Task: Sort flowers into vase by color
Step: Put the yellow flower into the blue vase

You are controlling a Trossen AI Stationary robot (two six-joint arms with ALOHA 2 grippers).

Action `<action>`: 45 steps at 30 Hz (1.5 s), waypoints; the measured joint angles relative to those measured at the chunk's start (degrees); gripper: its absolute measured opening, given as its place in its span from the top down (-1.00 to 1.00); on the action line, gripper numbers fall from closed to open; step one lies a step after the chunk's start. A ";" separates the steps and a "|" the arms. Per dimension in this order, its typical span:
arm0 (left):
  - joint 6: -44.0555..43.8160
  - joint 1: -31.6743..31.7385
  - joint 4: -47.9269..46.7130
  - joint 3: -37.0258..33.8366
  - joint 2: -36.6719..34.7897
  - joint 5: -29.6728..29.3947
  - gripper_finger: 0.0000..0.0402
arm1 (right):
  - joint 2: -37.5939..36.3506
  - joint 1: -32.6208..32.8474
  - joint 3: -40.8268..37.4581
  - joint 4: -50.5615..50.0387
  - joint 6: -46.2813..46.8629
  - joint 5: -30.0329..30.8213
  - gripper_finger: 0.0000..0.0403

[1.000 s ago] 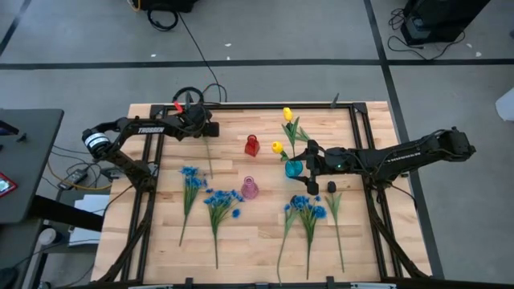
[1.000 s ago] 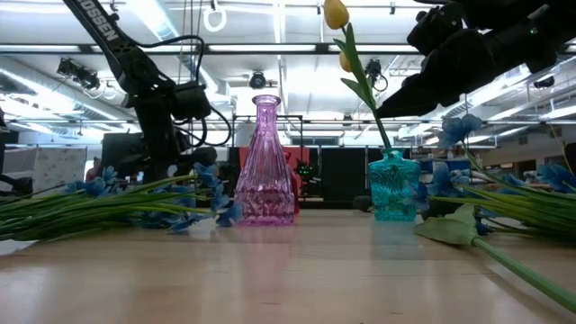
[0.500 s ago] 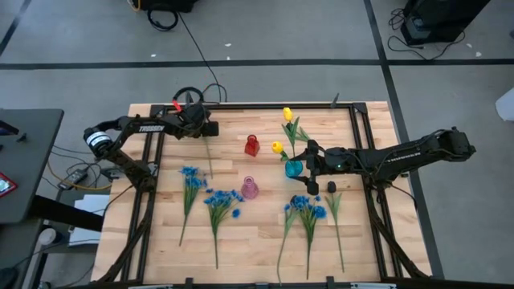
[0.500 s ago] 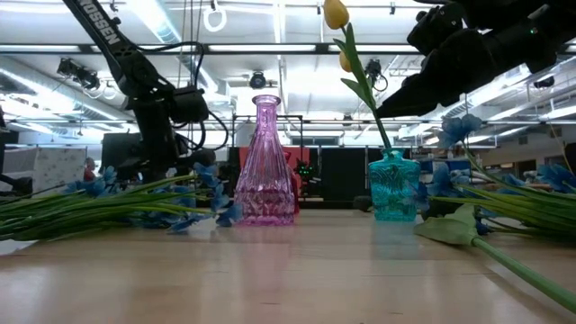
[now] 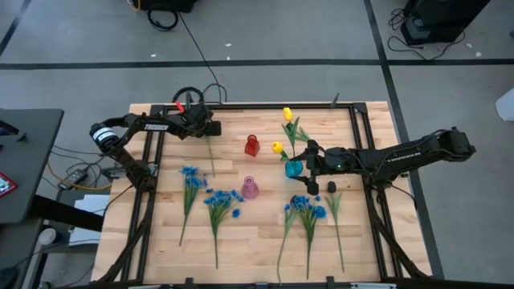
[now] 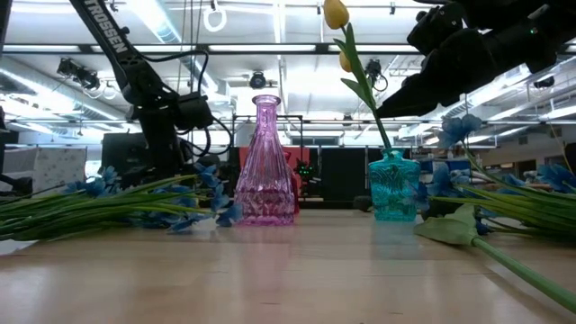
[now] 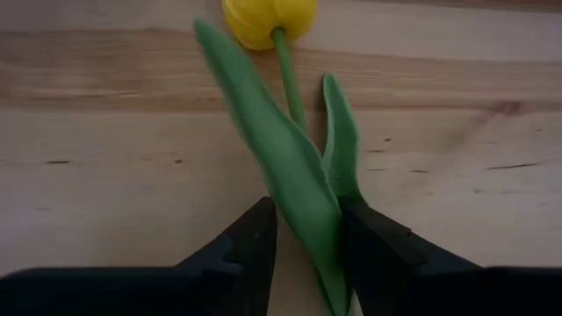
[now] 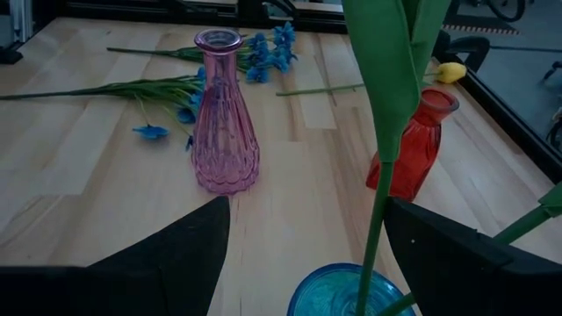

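Left claw (image 7: 303,241): closed on the leaves of a yellow tulip (image 7: 268,17) lying near the bench's far-left corner; its arm has shifted slightly, so a lift looks imminent. Right claw (image 8: 303,241): open around a stem standing in the blue vase (image 5: 294,168), unchanged.

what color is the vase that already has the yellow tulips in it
Teal blue: the vase holding the yellow tulips shows best in the low view.

Tulips (image 5: 283,130) in right-hand vase (image 5: 294,168), seemingly
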 joint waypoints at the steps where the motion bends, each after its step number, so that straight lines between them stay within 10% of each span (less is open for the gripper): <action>1: 0.58 0.02 0.02 0.00 0.01 -0.04 0.41 | 0.00 0.00 0.00 0.01 0.03 0.00 -0.55; 14: 2.93 0.11 -0.18 0.35 -0.11 2.19 0.91 | 0.00 0.00 0.00 -0.06 1.85 0.00 -0.55; 36: 14.81 -0.15 0.80 7.82 -9.20 10.83 0.91 | -11.78 3.52 0.04 -11.76 4.98 5.81 -0.54; 45: 20.41 -3.39 21.52 9.66 -15.14 17.01 0.91 | -16.58 3.53 0.04 -13.95 5.08 6.54 -0.45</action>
